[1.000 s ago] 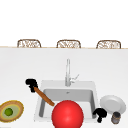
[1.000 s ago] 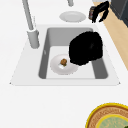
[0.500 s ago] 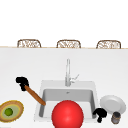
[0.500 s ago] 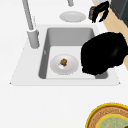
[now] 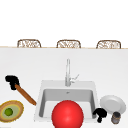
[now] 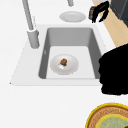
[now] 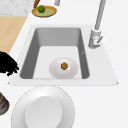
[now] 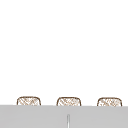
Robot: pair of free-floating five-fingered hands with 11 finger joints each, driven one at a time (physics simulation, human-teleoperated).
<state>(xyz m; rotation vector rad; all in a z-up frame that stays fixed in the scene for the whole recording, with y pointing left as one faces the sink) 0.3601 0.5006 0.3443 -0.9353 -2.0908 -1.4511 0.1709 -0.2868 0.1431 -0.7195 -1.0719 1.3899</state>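
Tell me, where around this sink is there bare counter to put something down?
Wide bare counter lies behind the faucet, up to the chairs. It is crowded at the right: white plate, jar, right hand. At the left: left hand gripping a wooden handle, woven bowl. A small plate lies in the basin.

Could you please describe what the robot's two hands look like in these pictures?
Both are plain black, human-shaped hands with fingers and a thumb, floating free with no arm or wrist behind them. The left hand and right hand match in colour and build. Each reads as a flat, matte black shape; no cables, sleeves, markings or lettering can be seen on either.
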